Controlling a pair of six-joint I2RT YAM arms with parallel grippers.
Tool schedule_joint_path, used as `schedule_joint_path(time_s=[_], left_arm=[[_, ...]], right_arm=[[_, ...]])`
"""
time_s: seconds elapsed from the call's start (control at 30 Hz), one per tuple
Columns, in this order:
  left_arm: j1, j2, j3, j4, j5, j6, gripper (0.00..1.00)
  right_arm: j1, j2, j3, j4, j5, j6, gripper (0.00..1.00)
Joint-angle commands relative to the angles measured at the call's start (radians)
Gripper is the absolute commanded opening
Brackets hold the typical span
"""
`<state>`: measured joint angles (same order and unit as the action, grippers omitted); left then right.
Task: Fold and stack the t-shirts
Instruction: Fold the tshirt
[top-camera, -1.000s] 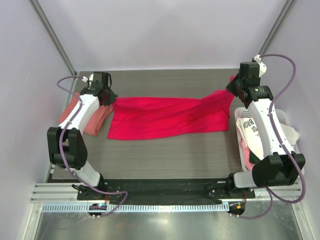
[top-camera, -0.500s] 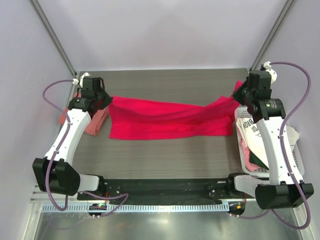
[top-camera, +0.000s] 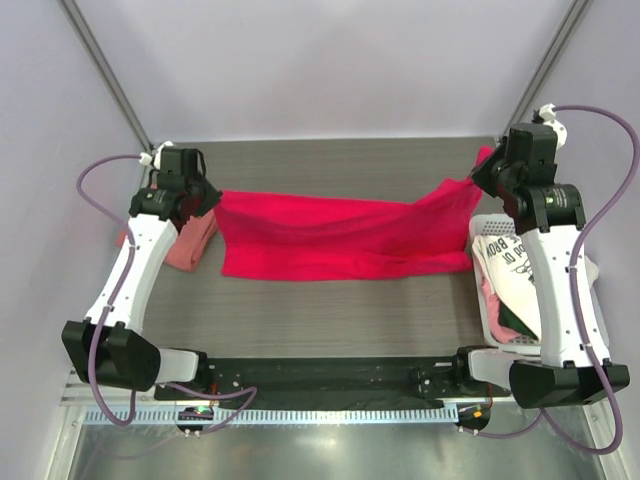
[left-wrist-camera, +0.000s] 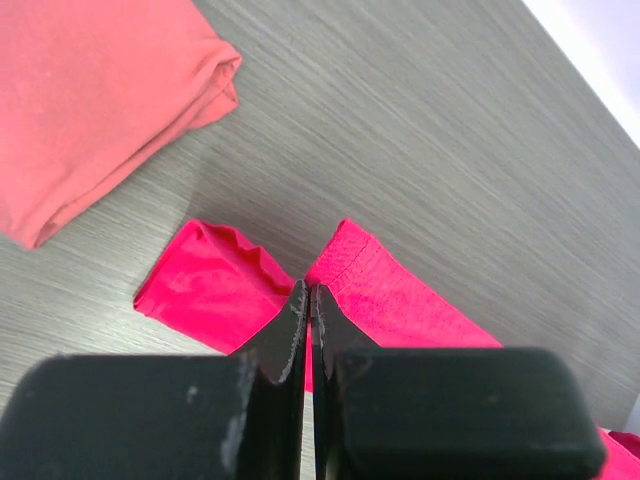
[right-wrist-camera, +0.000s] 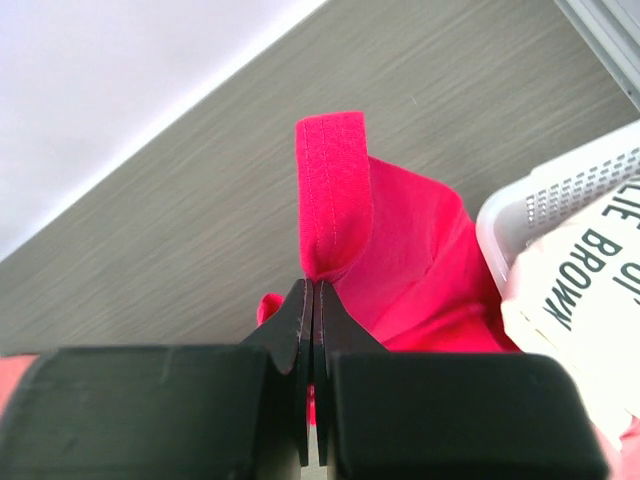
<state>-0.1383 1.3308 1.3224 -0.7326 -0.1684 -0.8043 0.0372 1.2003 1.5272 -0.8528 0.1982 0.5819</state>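
Pinching crimson t-shirt (top-camera: 340, 235) at both ends. Left tool (top-camera: 212, 196) clamped tight on shirt's left edge, held well up over bench (top-camera: 330, 310). Right tool (top-camera: 482, 176) clamped tight on hemmed right corner, held up off wood. Shirt stretched left to right across middle of bench, both ends and far edge raised, only near part lying on bench. Salmon-pink t-shirt (top-camera: 188, 245) folded, flat at far left of bench, close beside left tool, not touching crimson one. White t-shirt with black print (top-camera: 497, 262) heaped in white basket (top-camera: 478, 232) at right edge.
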Motion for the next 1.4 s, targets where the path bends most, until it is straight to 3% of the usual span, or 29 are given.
schedule_joint_path(time_s=[0.0, 0.27, 0.53, 0.83, 1.07, 1.1, 1.13, 1.17, 1.23, 1.33, 1.37], left_arm=[[-0.003, -0.021, 0.073, -0.045, -0.036, 0.007, 0.0], [-0.003, 0.028, 0.124, -0.074, -0.075, 0.017, 0.0], [0.009, 0.214, 0.211, -0.064, -0.08, 0.024, 0.0], [0.055, 0.525, 0.414, -0.057, -0.031, 0.008, 0.0], [0.078, 0.813, 0.645, -0.056, -0.026, -0.026, 0.0], [0.081, 0.846, 0.681, -0.063, -0.023, -0.026, 0.0], [0.082, 0.87, 0.714, -0.073, -0.017, -0.024, 0.03], [0.082, 0.892, 0.744, -0.108, 0.001, -0.015, 0.19], [0.077, 0.894, 0.761, -0.108, -0.009, -0.009, 0.36], [0.068, 0.76, 0.599, -0.023, -0.022, -0.004, 0.55], [0.066, 0.722, 0.554, -0.007, -0.025, -0.006, 0.58]], right_arm=[[-0.002, 0.031, 0.083, 0.012, 0.001, -0.019, 0.01], [-0.002, 0.142, 0.077, 0.063, 0.012, -0.024, 0.01], [-0.002, 0.339, 0.128, 0.155, 0.038, -0.008, 0.01], [-0.003, 0.626, 0.323, 0.235, 0.046, 0.029, 0.01], [-0.003, 0.941, 0.646, 0.27, -0.009, 0.065, 0.03], [-0.003, 0.978, 0.684, 0.27, -0.04, 0.065, 0.13], [0.0, 1.039, 0.723, 0.261, -0.045, 0.065, 0.35], [-0.002, 1.056, 0.773, 0.252, -0.048, 0.068, 0.7], [0.003, 1.044, 0.775, 0.235, -0.045, 0.065, 0.77], [0.015, 0.957, 0.621, 0.259, -0.025, 0.056, 0.76], [0.02, 0.867, 0.497, 0.271, -0.02, 0.058, 0.75]])
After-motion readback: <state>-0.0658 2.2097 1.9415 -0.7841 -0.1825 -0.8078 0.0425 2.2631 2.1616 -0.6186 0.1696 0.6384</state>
